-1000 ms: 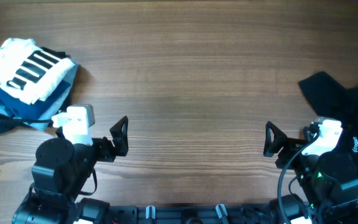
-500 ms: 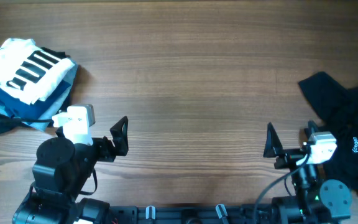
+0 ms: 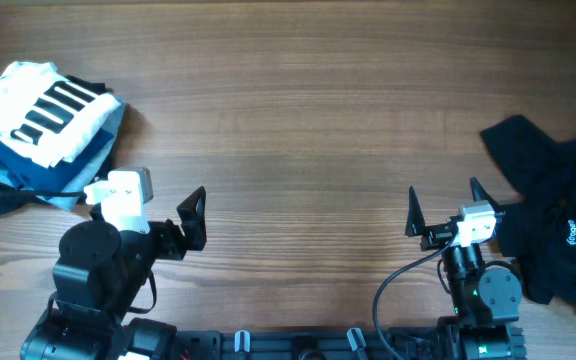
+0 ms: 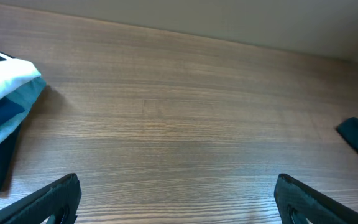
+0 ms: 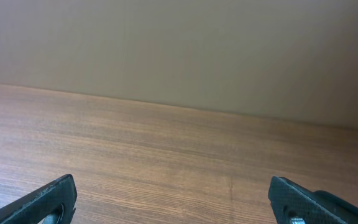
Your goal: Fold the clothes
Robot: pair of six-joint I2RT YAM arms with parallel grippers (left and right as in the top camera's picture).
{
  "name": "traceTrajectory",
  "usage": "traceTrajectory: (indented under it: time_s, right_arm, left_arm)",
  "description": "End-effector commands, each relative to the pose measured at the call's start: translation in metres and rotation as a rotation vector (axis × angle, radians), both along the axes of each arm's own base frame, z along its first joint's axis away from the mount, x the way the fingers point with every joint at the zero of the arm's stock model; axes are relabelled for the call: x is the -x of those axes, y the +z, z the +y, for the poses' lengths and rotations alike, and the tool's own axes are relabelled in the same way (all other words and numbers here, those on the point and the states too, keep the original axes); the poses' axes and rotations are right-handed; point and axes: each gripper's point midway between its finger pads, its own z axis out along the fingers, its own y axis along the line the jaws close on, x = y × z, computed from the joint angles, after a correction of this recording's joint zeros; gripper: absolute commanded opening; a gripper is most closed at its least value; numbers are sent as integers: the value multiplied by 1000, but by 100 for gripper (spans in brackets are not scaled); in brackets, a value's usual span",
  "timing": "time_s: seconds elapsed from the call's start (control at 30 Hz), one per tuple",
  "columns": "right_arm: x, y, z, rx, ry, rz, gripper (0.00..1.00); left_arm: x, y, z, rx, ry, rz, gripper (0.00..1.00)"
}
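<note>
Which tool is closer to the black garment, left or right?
Right. The right tool is just beside the black garment; the left tool is far across the table, near the folded stack.

White T-shirt [image 3: 43, 115] with black bars, blue garments [image 3: 68, 165], black garment [image 3: 548, 200] with white logo, brown wood-grain table [image 3: 298, 120].

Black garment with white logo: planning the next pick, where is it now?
The black fabric garment lies crumpled at the wooden table's right edge in the overhead view, beside the right claw.
</note>
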Motion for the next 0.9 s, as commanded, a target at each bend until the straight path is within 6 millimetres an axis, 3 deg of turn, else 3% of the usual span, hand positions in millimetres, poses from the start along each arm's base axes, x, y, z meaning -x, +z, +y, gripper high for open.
traceTrajectory:
  time_s: [0.0,0.53,0.73,0.87]
  right_arm:
    - [1,2,1,12,10,-9,100]
    - [1,2,1,12,9,-9,100]
    - [1,2,1,12,10,-9,100]
    - [1,2,1,12,9,-9,100]
  left_arm:
    - [0,-1,2,4,13,-1,100]
    - [0,-1,2,2,15,-1,100]
    - [15,-37,41,-6,171,99,100]
    - [18,-74,44,2,186,39,100]
